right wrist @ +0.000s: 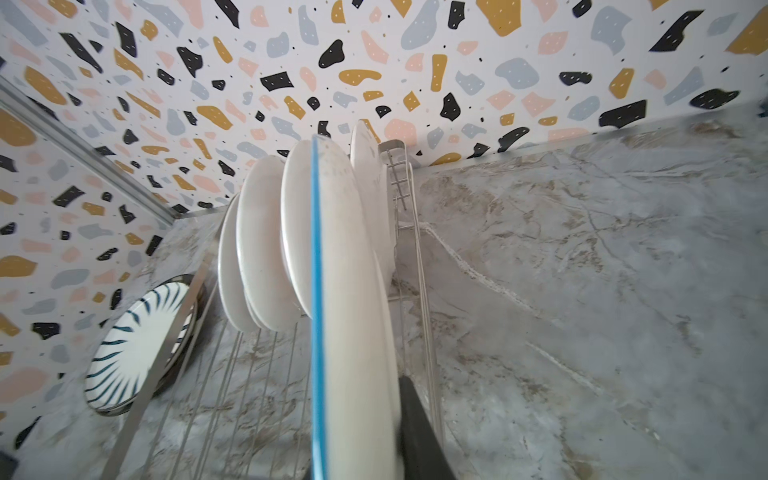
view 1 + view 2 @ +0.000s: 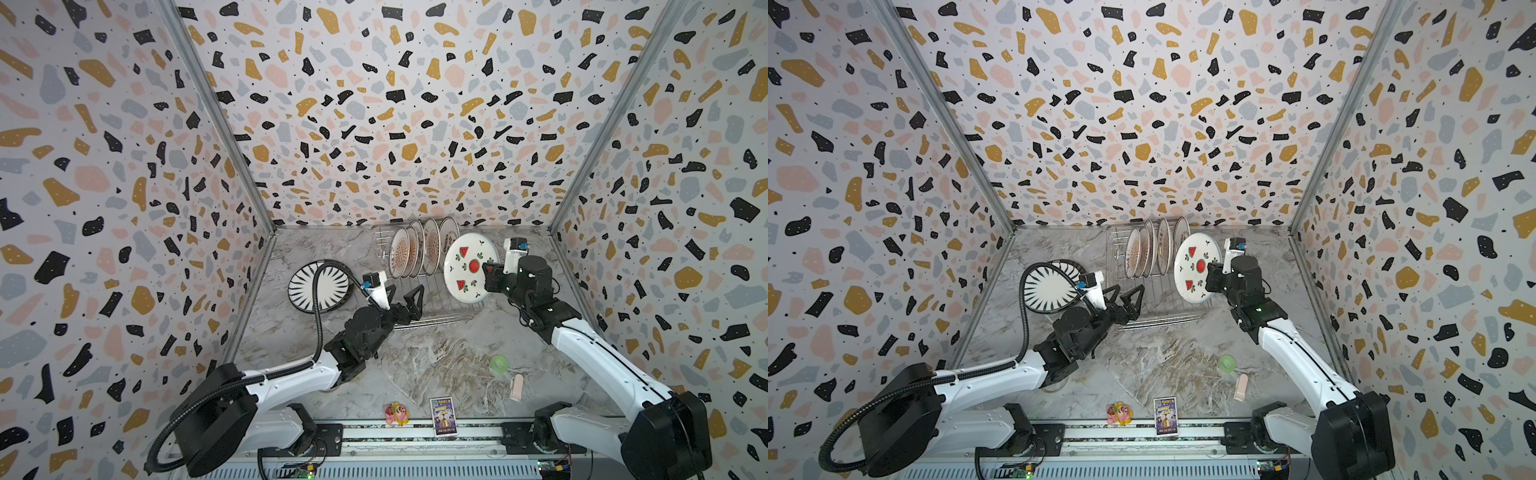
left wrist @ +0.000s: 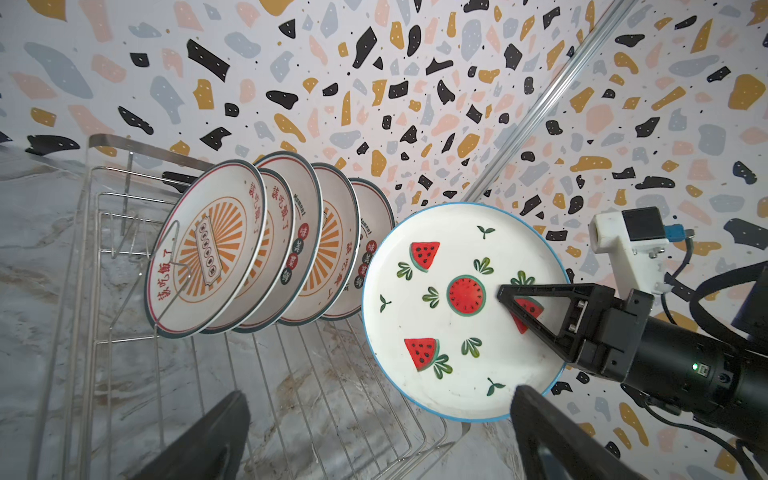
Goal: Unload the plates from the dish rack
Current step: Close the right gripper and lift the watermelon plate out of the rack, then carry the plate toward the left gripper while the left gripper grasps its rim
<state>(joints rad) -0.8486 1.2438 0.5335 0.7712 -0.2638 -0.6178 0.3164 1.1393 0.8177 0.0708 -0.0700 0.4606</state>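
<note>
Blue-rimmed watermelon plate (image 2: pixel 460 272) sits clamped by its rim in the right claw (image 3: pixel 505 296); left claw (image 2: pixel 405 297) gapes.

We see bright, even light and faint shadows; both top views warp at the edges; the blue-rimmed plate (image 1: pixel 353 332) blurs in the right wrist view.

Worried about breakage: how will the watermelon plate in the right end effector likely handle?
Probably stiff but fragile: the watermelon plate looks like glazed ceramic. Likely slippery, given its glossy face. Pinched at one side by the right end effector, on edge, it may pivot.
</note>
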